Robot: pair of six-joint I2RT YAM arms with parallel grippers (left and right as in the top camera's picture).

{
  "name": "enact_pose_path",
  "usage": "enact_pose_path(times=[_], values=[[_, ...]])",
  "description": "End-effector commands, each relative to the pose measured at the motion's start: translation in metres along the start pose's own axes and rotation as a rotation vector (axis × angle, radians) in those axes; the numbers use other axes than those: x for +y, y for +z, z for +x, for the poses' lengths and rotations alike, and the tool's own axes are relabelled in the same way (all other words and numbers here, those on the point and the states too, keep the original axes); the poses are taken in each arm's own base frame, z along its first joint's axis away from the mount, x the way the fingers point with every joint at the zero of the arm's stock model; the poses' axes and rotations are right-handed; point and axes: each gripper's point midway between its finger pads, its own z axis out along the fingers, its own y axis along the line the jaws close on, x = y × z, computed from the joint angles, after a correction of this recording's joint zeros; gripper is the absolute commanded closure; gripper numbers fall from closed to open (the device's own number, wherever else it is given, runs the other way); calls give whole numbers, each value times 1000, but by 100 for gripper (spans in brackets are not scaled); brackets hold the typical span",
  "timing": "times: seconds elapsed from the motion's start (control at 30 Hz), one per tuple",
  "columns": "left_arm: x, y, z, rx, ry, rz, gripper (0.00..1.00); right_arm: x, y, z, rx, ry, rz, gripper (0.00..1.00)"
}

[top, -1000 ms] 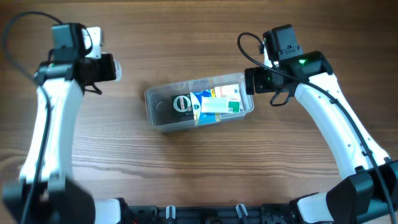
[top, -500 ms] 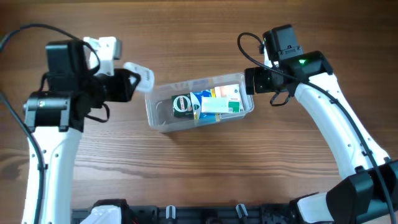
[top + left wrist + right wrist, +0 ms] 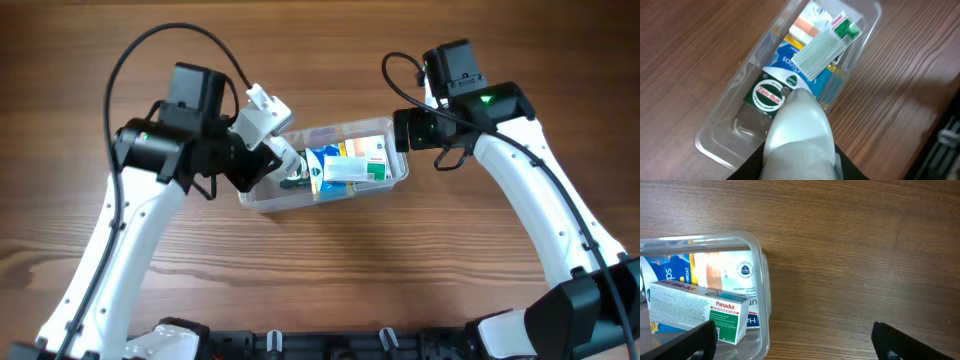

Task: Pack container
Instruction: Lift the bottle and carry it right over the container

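Container (image 3: 401, 172) noted at mid-table, set slightly askew, long side running left to right on the wooden table (image 3: 320, 280). Packed inside: green Zam-Buk tin (image 3: 767, 95) toward the left half, blue box (image 3: 790, 60) beside it, white Panadol box (image 3: 695, 310) laid on top toward the right end. The far left end of the tub is seen bare.

Left gripper (image 3: 283, 163) is placed over the container's left part. A white item held in its black fingers is seen reaching down just beside the Zam-Buk tin. Contact with the tin cannot be judged.

Right gripper (image 3: 792, 339) is held at the container's right end, jaws spread wide, nothing clasped
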Motion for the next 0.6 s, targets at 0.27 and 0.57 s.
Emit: enact_pose_path(times=[0.27, 0.57], values=[[23, 45, 15, 128, 137, 13, 73, -3, 1, -5, -6, 1, 13, 0], [10, 63, 27, 166, 241, 152, 68, -3, 1, -5, -6, 1, 13, 0]])
